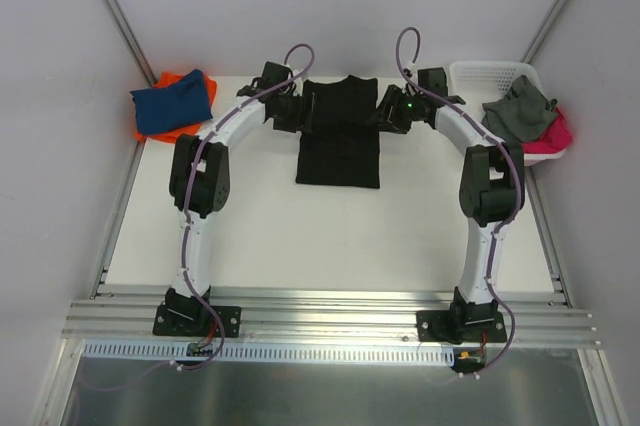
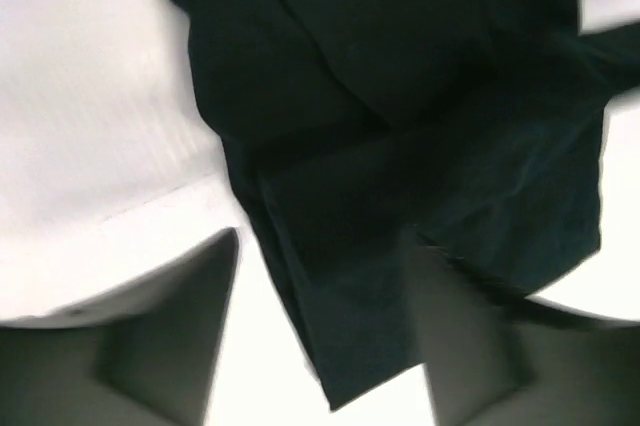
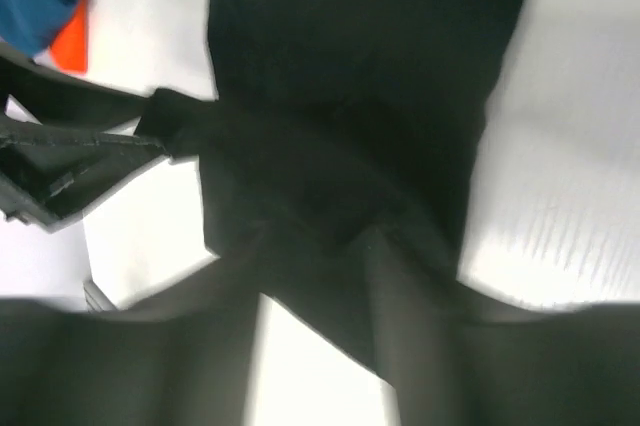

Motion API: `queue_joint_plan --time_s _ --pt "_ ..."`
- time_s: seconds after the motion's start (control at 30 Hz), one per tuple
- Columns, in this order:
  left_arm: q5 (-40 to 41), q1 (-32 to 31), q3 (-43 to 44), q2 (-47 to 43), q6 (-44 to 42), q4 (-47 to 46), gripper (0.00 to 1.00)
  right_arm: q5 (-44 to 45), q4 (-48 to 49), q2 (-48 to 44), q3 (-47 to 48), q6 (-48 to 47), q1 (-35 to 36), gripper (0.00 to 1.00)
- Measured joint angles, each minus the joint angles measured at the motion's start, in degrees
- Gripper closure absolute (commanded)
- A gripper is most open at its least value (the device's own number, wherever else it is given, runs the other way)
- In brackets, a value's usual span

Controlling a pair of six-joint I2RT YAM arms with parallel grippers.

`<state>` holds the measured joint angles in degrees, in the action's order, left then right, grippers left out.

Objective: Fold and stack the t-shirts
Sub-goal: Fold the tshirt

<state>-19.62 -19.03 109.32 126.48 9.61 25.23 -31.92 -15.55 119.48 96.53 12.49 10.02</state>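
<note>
The black t-shirt [image 1: 339,141] lies at the far middle of the table, with its sleeves folded in. My left gripper [image 1: 298,111] is at its left edge. In the left wrist view the fingers [image 2: 170,346] stand wide apart, and a corner of the black cloth [image 2: 350,326] lies between them. My right gripper [image 1: 385,111] is at the right edge. Its fingers [image 3: 420,326] stand less far apart, with black cloth [image 3: 330,276] between and around their tips. A blue t-shirt [image 1: 172,101] lies folded on an orange one [image 1: 172,77] at the far left corner.
A white slotted basket [image 1: 480,74] stands at the far right, holding grey cloth [image 1: 520,111] and pink cloth [image 1: 553,136]. Grey walls with metal posts close in the table on three sides. An aluminium rail [image 1: 330,311] runs along the near edge.
</note>
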Motion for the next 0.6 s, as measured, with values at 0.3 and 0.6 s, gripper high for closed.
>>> queue_joint_plan --time_s 0.3,0.6 --pt "5.60 -0.11 -0.79 1.29 0.57 0.13 0.01 2.82 -1.07 3.04 2.54 -2.01 0.02 0.19" --pt "4.17 -0.13 -18.36 -18.64 2.03 -0.61 0.07 2.86 -1.84 -14.69 -13.51 -0.15 1.53 0.25"
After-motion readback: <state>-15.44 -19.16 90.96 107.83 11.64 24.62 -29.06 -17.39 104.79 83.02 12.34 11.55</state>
